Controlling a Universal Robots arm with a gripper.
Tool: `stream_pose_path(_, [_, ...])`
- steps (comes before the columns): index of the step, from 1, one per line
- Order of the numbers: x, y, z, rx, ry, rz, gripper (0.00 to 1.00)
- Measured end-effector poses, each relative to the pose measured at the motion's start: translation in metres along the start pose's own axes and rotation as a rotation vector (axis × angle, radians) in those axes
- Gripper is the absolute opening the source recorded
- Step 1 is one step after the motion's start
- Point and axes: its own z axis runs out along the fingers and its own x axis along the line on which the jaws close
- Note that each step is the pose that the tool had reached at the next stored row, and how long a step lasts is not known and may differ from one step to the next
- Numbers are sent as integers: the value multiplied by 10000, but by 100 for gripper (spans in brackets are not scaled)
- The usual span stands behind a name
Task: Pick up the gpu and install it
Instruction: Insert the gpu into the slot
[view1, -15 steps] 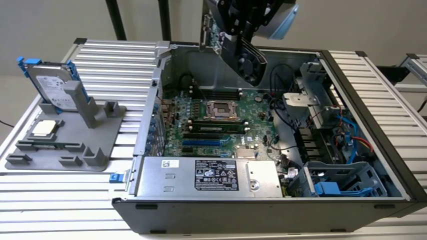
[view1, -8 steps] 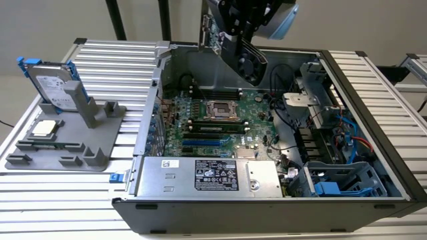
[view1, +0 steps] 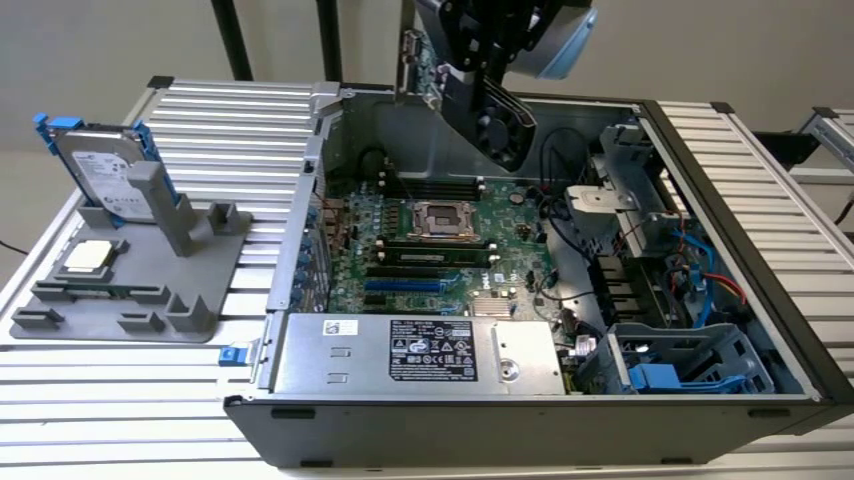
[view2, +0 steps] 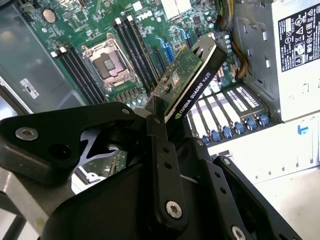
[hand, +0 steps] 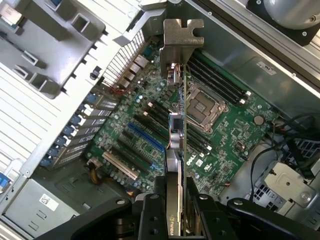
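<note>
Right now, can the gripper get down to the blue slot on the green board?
Probably yes. The gripper, shut on the gpu, hangs over the open case, and nothing lies between it and the blue slot.

The gpu (view2: 186, 75) is green with black cooler (view2: 201, 82) and silver bracket (hand: 182, 35), the claw (view2: 161, 117) black, the worktop (view1: 120, 400) ribbed silver.

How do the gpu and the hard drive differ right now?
The gpu hangs clamped in the gripper above the open case; the hard drive stands in the grey holder outside it. The gpu is green board with black cooler; the hard drive is silver, blue-framed. Both are on edge.
</note>
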Motion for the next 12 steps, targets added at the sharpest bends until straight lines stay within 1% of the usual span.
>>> stream_pose_path(12, [0, 0, 0, 11, 22, -524, 0])
